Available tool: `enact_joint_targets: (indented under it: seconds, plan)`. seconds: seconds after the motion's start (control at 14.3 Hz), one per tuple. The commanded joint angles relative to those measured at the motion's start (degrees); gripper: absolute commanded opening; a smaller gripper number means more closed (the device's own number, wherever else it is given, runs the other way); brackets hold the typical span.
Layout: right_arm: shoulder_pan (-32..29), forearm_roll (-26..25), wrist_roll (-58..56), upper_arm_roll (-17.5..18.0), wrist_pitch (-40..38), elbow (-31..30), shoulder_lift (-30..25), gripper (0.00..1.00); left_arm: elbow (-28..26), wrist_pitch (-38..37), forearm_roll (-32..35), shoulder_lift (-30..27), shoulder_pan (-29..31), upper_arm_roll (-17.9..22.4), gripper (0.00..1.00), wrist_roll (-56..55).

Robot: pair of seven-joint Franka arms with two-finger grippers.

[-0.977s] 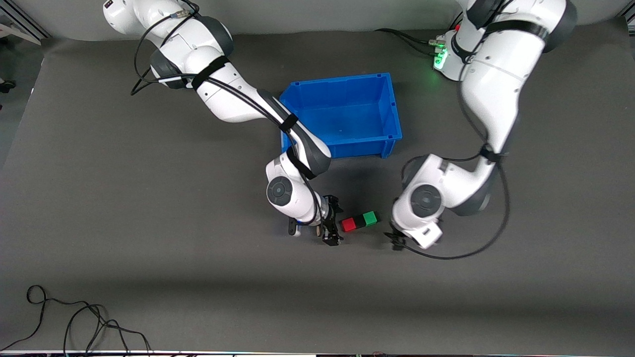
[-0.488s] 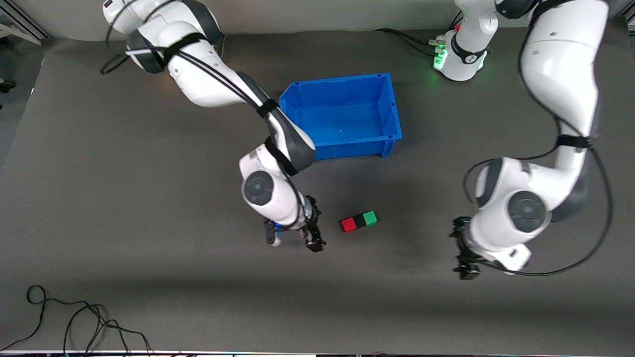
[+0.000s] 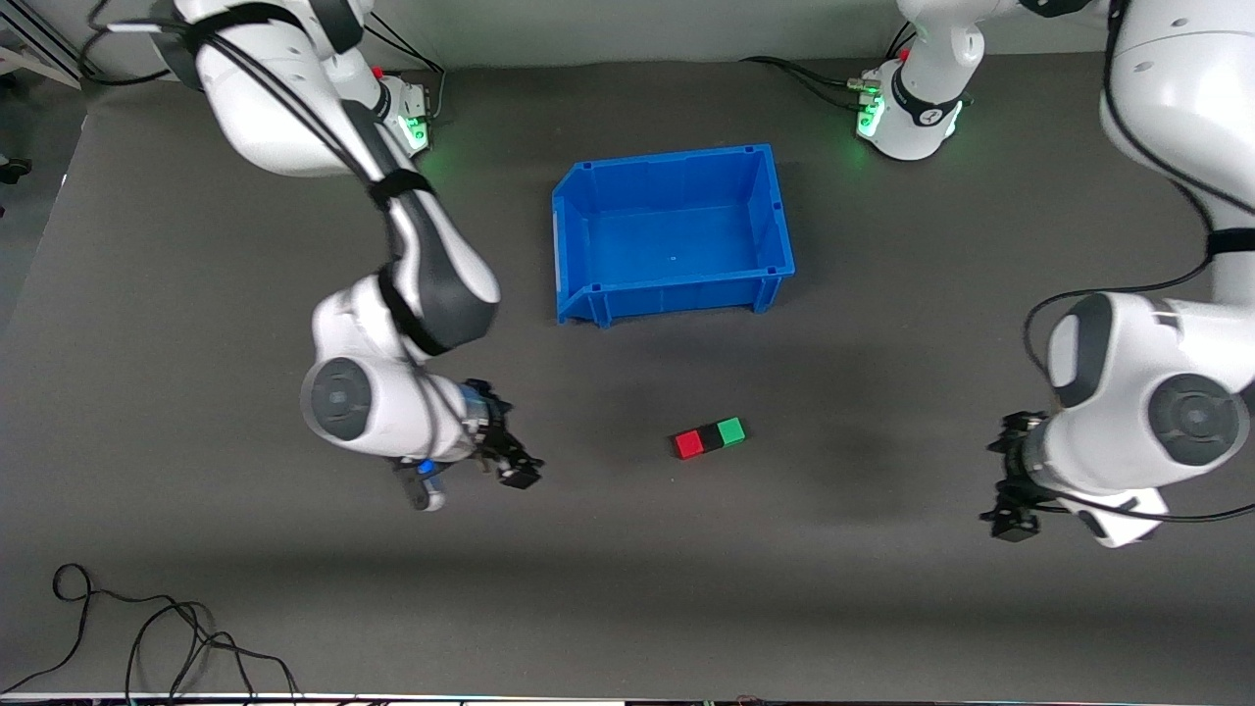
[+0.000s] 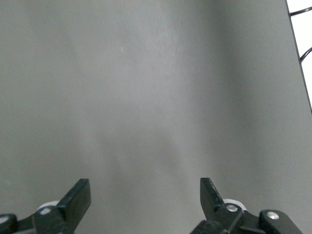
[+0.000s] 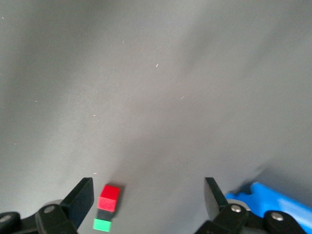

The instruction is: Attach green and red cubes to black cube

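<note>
The red cube (image 3: 688, 444), black cube (image 3: 708, 438) and green cube (image 3: 730, 430) lie joined in one short row on the grey mat, black in the middle. My right gripper (image 3: 512, 446) is open and empty, well apart from the row toward the right arm's end. Its wrist view shows the red cube (image 5: 110, 197), black cube (image 5: 105, 214) and green cube (image 5: 102, 224) close to one finger (image 5: 83, 195). My left gripper (image 3: 1005, 478) is open and empty toward the left arm's end. Its wrist view shows only bare mat between the fingers (image 4: 78, 197).
A blue bin (image 3: 775, 265) stands empty, farther from the front camera than the cube row; its corner shows in the right wrist view (image 5: 273, 204). Loose black cables (image 3: 147, 628) lie at the mat's near corner at the right arm's end.
Both grippers have drawn away from the cube row, the right toward its own end of the table and the left toward its own. The joined cubes have not moved.
</note>
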Motion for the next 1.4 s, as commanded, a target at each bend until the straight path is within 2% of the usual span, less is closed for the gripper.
enact_joint_targets:
  seconds: [0.0, 0.14, 0.28, 0.42, 0.56, 0.77, 0.91, 1.12, 1.19, 1.26, 1.33]
  plan:
    - [-1.46, -2.56, -5.70, -0.64, -6.06, -4.28, -6.16, 1.00, -0.94, -3.17, 0.67, -2.70, 2.43, -0.26, 1.00, 8.02]
    - [-0.76, -5.63, -14.20, -2.40, -11.17, -6.38, -10.03, 1.00, -0.93, -6.41, 0.58, -4.81, 4.88, -0.34, 1.00, 15.57]
    - [-0.93, -10.71, -21.85, -2.75, -10.41, -13.91, -17.22, 1.00, -0.76, -11.16, 0.40, -7.71, 7.34, -0.43, 1.00, 24.09]
    - [-1.02, -15.82, -24.53, -3.28, -10.48, -18.68, -22.24, 1.00, -0.67, -15.55, -0.21, -11.04, 10.42, -0.52, 1.00, 32.88]
    - [-1.19, -15.93, -26.36, -3.28, -10.58, -21.59, -25.76, 1.00, 1.07, -20.56, -0.56, -13.78, 13.41, -0.78, 1.00, 41.41]
    - [-1.11, -16.02, -32.77, -3.81, -10.40, -23.53, -30.33, 1.00, 8.71, -29.62, -0.48, -13.96, 14.04, -0.34, 1.00, 47.06]
    - [-1.72, -16.02, -39.87, -4.34, -10.66, -25.19, -33.41, 1.00, 10.75, -31.65, -0.65, -13.96, 14.04, -0.43, 1.00, 47.78]
    - [-6.45, -15.93, -50.16, -3.55, -12.23, -26.69, -37.63, 1.00, 12.42, -33.94, -1.35, -14.05, 13.95, -0.61, 1.00, 47.69]
    - [-7.86, -15.93, -53.50, -2.85, -14.25, -26.78, -38.51, 1.00, 12.51, -33.86, -1.44, -14.05, 13.95, -0.87, 1.00, 48.12]
    - [-11.18, -16.02, -55.19, -0.67, -14.96, -26.70, -39.57, 1.00, 12.51, -33.16, -1.79, -13.96, 13.34, -1.04, 1.00, 48.13]
    - [-16.43, -16.63, -56.25, 4.84, -15.93, -26.35, -40.10, 1.00, 12.42, -33.07, -3.80, -13.87, 13.86, -1.05, 1.00, 48.48]
